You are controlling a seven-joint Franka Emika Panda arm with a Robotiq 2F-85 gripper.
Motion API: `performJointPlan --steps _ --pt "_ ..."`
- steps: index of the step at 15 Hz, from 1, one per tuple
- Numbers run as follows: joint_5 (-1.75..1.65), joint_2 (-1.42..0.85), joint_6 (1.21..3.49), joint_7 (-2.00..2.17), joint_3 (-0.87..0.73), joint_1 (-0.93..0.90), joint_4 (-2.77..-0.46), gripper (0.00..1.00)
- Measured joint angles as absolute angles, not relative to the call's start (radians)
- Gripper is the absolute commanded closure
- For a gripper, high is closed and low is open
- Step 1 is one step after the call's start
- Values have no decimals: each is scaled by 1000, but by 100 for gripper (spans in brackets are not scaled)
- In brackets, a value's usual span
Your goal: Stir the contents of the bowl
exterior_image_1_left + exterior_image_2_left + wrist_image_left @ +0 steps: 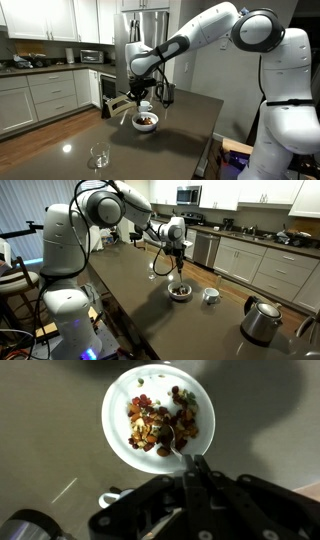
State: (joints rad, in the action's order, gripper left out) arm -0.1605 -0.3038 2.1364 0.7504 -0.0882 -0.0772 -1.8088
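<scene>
The small white bowl [118, 432] stands on the dark table and holds a loose pile of reddish-brown and dark chunks, the contents [155, 422]. It shows in both exterior views [146, 123] [180, 293]. My gripper [196, 463] hangs straight above the bowl [143, 97] [177, 255] and is shut on the handle of a metal spoon [178, 444]. The spoon's tip rests among the chunks at the near-right side of the bowl.
A smaller white cup [210, 295] [146, 105] stands beside the bowl. A metal kettle [262, 321] sits near one table end. A clear drinking glass [99, 157] stands near the table edge. Kitchen cabinets line the walls.
</scene>
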Motion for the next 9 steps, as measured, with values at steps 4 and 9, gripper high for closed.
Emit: performJointPlan --steps 4,9 --pt "-104 -241 2290 755 -90 -64 -1918 96" --pt "-100 -201 2409 755 -86 -67 -2004 96"
